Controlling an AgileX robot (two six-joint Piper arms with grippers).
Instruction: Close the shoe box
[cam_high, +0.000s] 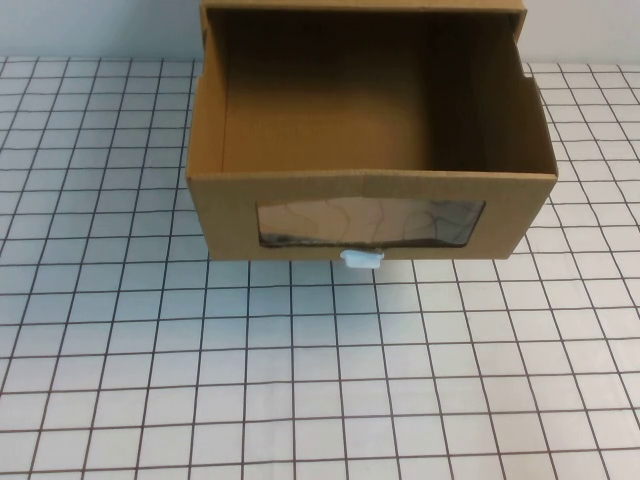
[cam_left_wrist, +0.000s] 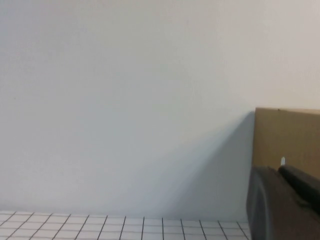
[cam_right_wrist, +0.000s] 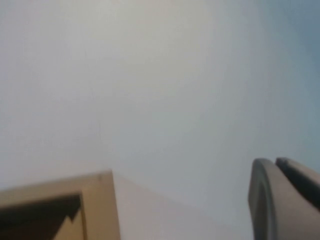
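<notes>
1. High view shows the brown cardboard drawer-style shoe box (cam_high: 370, 150) pulled open at the far middle of the white gridded worktop (cam_high: 300, 380).
2. Its clear plastic window (cam_high: 370, 222) faces the robot, small white pull tab (cam_high: 361, 261) just below.
3. Left gripper (cam_left_wrist: 285, 205) appears only in its wrist view, beside the box; it is closed.
4. Right gripper (cam_right_wrist: 285, 200) likewise, near the box corner; closed.

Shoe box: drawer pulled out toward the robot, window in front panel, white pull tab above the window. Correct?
Not quite. The high view shows the white pull tab below the window, not above it. The shoe box drawer is pulled out. Neither the left tool nor the right tool appears there.
</notes>
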